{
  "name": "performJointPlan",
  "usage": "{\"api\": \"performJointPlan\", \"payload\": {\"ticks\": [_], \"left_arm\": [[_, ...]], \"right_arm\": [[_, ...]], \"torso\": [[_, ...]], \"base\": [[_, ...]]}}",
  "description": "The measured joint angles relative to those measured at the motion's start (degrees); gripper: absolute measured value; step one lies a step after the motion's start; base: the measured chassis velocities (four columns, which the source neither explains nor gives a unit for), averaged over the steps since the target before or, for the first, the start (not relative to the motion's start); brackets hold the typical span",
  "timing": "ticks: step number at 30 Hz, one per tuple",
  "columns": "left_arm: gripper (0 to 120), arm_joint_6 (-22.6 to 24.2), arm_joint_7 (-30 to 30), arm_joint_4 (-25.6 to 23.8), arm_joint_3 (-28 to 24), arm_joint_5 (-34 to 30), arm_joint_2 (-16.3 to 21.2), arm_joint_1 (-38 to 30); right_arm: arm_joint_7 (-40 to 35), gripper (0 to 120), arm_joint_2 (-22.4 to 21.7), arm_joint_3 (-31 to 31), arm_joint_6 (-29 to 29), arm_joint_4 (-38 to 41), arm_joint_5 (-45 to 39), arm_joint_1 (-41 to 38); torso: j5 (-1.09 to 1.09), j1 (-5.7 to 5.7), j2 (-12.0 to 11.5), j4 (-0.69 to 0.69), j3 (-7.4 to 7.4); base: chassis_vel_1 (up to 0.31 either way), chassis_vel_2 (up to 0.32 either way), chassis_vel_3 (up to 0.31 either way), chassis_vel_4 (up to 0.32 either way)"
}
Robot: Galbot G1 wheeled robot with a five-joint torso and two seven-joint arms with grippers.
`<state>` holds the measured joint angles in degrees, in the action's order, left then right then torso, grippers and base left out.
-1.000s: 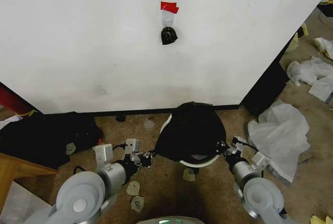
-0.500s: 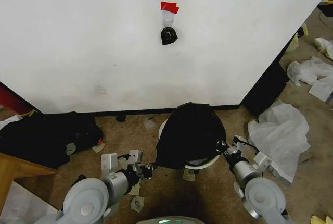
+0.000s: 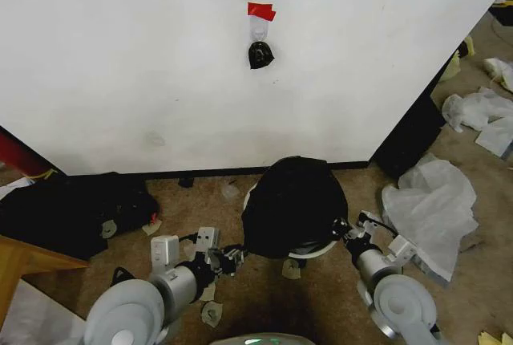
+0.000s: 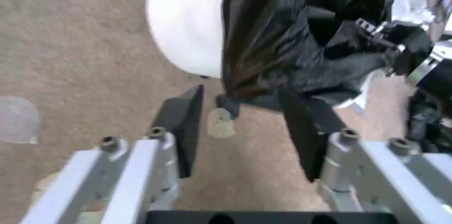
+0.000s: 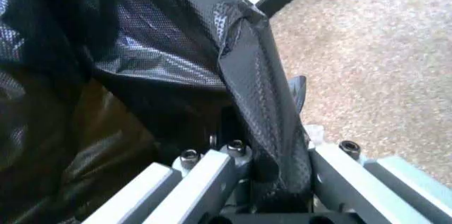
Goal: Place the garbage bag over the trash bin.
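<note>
I'm seeing the trash bin (image 3: pixel 314 250) standing upright, mouth up, garbage bag (image 3: pixel 293 204) draping it. My right claw (image 3: pixel 343 229) is pinching the bag; left claw (image 4: pixel 244 123) gaping beside it.

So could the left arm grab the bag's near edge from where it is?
Probably yes. The left gripper is open just short of the bag's hanging hem, with only bare carpet between. The right gripper holds the bag's other side, draped over the bin.
</note>
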<state>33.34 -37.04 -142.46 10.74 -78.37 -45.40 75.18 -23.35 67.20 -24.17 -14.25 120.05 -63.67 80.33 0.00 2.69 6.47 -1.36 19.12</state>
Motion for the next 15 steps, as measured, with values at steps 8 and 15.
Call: {"api": "performJointPlan", "payload": {"ticks": [8, 15], "left_arm": [[79, -1.6, 7.5, -1.0, -0.6, 12.4, 1.2, 5.0], [98, -4.4, 23.9, -1.0, -5.9, 28.0, 4.7, 1.7]], "right_arm": [[-8.0, 0, 0.3, -0.5, -3.3, -1.0, -4.5, -4.5], [-8.4, 0, 0.6, -0.5, -3.7, -1.0, -4.5, -4.2]], "torso": [[-0.01, 0.0, 0.0, 0.02, 0.0], [-0.01, 0.0, 0.0, 0.0, 0.0]], "base": [[0.0, 0.0, 0.0, 0.0], [0.0, 0.0, 0.0, 0.0]]}}
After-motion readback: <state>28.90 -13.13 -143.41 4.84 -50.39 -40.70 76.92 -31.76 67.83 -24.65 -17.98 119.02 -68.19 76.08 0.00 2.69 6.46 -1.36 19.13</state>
